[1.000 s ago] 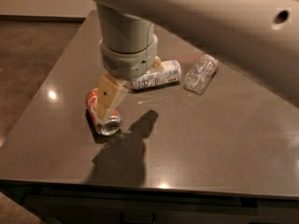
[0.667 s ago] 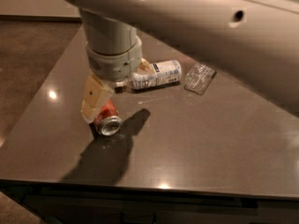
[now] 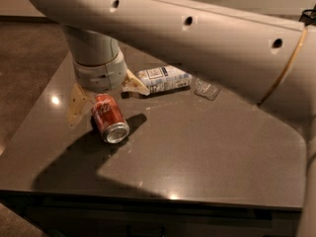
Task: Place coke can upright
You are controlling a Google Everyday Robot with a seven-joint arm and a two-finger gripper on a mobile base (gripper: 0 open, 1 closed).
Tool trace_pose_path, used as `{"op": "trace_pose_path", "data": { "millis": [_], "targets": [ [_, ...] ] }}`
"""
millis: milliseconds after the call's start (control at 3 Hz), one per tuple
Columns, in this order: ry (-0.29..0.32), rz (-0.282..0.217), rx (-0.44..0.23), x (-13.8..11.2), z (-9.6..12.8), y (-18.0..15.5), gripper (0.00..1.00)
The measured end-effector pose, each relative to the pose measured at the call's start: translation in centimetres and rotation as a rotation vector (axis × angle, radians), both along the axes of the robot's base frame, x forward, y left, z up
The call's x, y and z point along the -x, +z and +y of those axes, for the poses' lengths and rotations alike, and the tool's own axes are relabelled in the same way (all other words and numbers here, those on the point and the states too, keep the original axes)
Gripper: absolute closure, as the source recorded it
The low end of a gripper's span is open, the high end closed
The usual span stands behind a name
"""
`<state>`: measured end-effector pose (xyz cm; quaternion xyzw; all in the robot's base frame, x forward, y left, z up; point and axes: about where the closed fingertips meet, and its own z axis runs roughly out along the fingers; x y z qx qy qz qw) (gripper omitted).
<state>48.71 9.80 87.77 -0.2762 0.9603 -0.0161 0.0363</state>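
Observation:
The coke can is red with white script and lies on its side on the dark table, its silver end facing the front. My gripper hangs just behind and above the can, open, with one cream finger to the can's left and the other finger to its upper right. The fingers straddle the can's rear end and do not hold it. The large cream arm crosses the top of the view.
A white-labelled plastic bottle lies on its side behind the can, close to the right finger. A clear plastic bottle lies to its right, partly hidden by the arm. The table's left and front edges are near.
The gripper has shifted left and back and turned, so the can now shows between its two fingers. The can still lies on its side in about the same spot.

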Motion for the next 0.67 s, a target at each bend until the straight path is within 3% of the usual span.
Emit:
{"op": "trace_pose_path", "data": {
  "millis": [667],
  "targets": [
    [-0.131,0.022,0.001,-0.78,1.88,-2.08,0.00]
  ]
}}
